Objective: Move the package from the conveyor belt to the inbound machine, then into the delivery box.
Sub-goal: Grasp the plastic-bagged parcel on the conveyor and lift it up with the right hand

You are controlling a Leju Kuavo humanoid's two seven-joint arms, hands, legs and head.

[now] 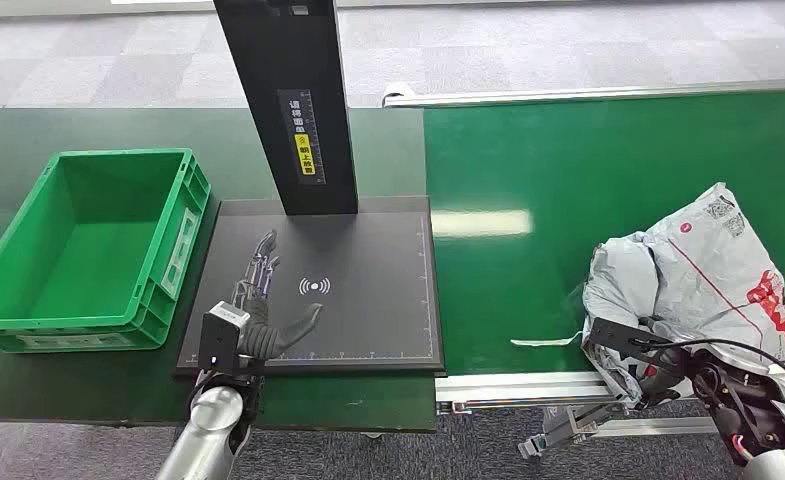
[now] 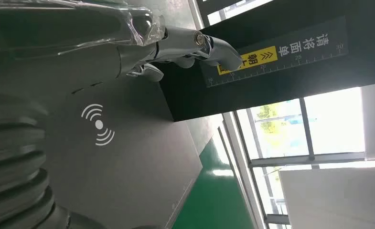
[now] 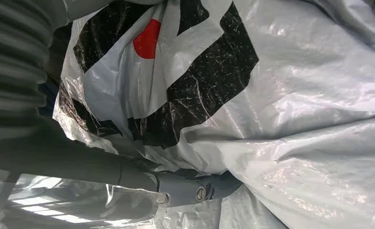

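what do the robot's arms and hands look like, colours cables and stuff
The left arm is a silver tube with a black wrist block; its left robot hand has thin dark fingers. Close up, a grey ribbed cover and grey thumb show. The right arm is black and silver, trailing black cable and red wiring.

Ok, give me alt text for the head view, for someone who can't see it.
A grey package lies on the green belt, the right hand at its near edge. The left hand hovers, fingers spread, over the black scanner plate, beside a green box.

a parcel-sorting workspace: green conveyor belt, scanning machine, green crate.
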